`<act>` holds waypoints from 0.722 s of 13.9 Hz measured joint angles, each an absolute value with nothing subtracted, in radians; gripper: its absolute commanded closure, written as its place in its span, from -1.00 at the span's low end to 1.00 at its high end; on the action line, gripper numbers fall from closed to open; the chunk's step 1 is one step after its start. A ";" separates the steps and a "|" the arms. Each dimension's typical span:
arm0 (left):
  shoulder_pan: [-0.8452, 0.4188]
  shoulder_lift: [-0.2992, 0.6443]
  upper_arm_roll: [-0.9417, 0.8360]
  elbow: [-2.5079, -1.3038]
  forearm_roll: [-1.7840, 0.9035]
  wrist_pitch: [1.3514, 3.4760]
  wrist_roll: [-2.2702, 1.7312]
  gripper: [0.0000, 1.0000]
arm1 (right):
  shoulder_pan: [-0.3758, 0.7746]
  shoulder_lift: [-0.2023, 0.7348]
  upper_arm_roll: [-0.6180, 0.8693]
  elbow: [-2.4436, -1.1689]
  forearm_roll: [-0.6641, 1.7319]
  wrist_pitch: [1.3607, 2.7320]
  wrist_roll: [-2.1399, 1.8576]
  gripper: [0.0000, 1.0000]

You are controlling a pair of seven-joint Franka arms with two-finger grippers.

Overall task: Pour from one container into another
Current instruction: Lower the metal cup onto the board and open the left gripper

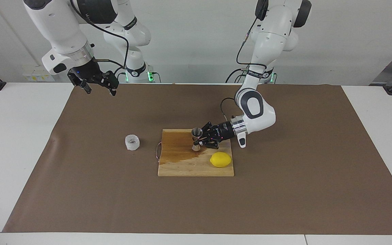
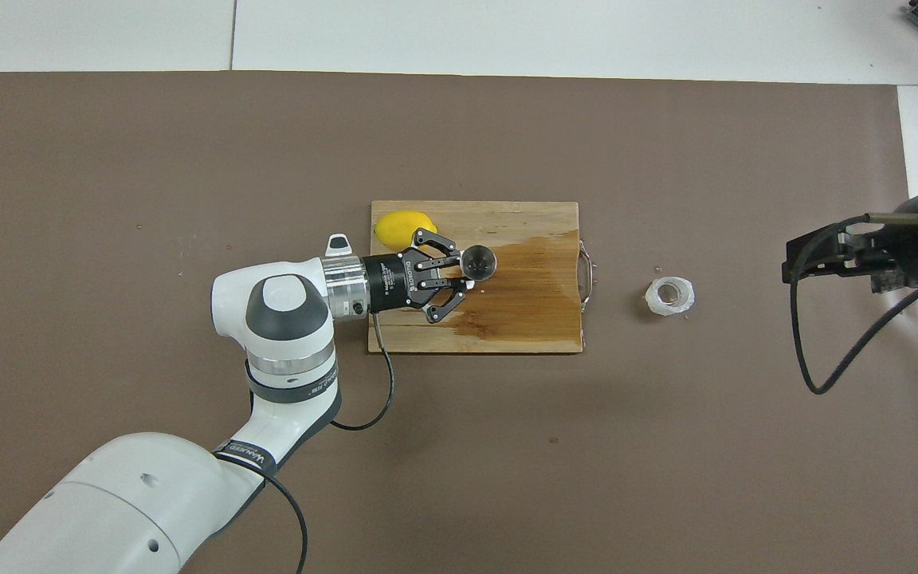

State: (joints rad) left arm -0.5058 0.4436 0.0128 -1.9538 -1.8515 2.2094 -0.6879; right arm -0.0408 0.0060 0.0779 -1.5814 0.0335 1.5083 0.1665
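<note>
The steel hourglass jigger [image 1: 196,138] is held upright just above the wooden cutting board [image 1: 182,166], also seen from above [image 2: 479,261]. My left gripper [image 1: 200,140] reaches in low and level from the left arm's end and is shut on the jigger's waist; it also shows in the overhead view [image 2: 465,276]. The small translucent ribbed cup [image 1: 132,142] stands on the brown mat beside the board, toward the right arm's end [image 2: 669,296]. My right gripper [image 1: 100,90] hangs open and empty, high over the mat's edge at the right arm's end [image 2: 794,261].
A yellow lemon [image 1: 221,159] lies on the board's corner [image 2: 399,227], close to the left gripper's wrist. A dark wet stain covers much of the board [image 2: 531,279]. The brown mat [image 1: 284,204] covers most of the white table.
</note>
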 measured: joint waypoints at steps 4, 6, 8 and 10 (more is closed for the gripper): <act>-0.514 0.463 0.013 -1.954 -1.853 2.227 -0.688 0.89 | -0.041 0.006 0.078 -1.581 0.033 1.508 0.167 -1.00; -0.518 0.463 0.013 -1.953 -1.853 2.232 -0.688 -0.77 | -0.041 0.006 0.078 -1.581 0.033 1.508 0.167 -1.00; -0.519 0.463 0.013 -1.953 -1.853 2.232 -0.687 -1.00 | -0.041 0.006 0.078 -1.581 0.033 1.508 0.167 -1.00; -0.519 0.463 0.013 -1.949 -1.853 2.231 -0.684 -1.00 | -0.041 0.006 0.078 -1.581 0.033 1.508 0.167 -1.00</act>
State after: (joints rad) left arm -0.5190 0.4633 0.0128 -1.9493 -1.8527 2.2315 -0.6844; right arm -0.0408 0.0060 0.0779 -1.5813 0.0335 1.5083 0.1665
